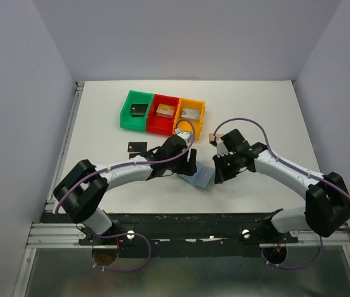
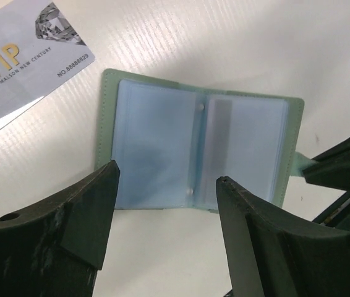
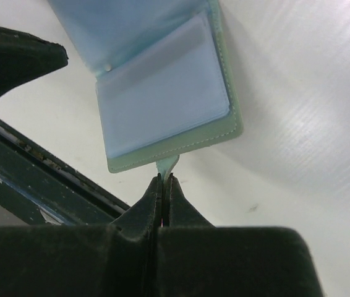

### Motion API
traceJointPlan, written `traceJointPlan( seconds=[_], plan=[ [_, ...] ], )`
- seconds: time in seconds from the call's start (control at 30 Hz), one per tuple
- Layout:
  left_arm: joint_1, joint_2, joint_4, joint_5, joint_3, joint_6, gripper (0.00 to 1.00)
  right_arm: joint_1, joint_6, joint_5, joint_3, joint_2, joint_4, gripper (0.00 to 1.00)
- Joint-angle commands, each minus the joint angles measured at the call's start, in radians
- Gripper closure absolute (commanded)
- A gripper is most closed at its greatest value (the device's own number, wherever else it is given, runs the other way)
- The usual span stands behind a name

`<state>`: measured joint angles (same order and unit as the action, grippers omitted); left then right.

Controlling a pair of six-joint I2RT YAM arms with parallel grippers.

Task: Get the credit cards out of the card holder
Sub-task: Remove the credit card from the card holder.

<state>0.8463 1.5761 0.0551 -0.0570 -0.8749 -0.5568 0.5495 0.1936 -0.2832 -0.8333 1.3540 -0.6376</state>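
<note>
The card holder (image 2: 156,142) lies open on the white table, pale blue pockets up, grey-green rim around them; from above the card holder (image 1: 202,179) sits between the two arms. My right gripper (image 3: 164,176) is shut on its little closing tab (image 3: 167,163). My left gripper (image 2: 166,179) hovers open over the holder's near edge, nothing between its fingers (image 2: 94,204). A silvery-white VIP credit card (image 2: 29,65) lies on the table beside the holder. A black card (image 1: 136,147) lies further left. Whether the pockets still hold cards I cannot tell.
Green (image 1: 136,110), red (image 1: 163,113) and orange (image 1: 191,114) bins stand in a row at the back, each with a small piece inside. The table's dark front rail (image 3: 45,179) runs close in front of the holder. Grey walls enclose the table.
</note>
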Motion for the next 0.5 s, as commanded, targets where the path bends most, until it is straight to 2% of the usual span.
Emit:
traceJointPlan(
  seconds=[0.0, 0.33, 0.47],
  plan=[
    [-0.012, -0.08, -0.011, 0.028, 0.053, -0.04, 0.23, 0.055, -0.055, -0.059, -0.038, 0.056, -0.027, 1.0],
    [-0.013, -0.123, -0.027, 0.003, 0.109, -0.064, 0.23, 0.165, -0.105, -0.172, -0.069, 0.114, -0.04, 0.99],
    [-0.013, -0.13, -0.038, -0.049, 0.117, -0.051, 0.23, 0.171, -0.095, -0.128, -0.082, 0.137, -0.054, 1.0]
  ],
)
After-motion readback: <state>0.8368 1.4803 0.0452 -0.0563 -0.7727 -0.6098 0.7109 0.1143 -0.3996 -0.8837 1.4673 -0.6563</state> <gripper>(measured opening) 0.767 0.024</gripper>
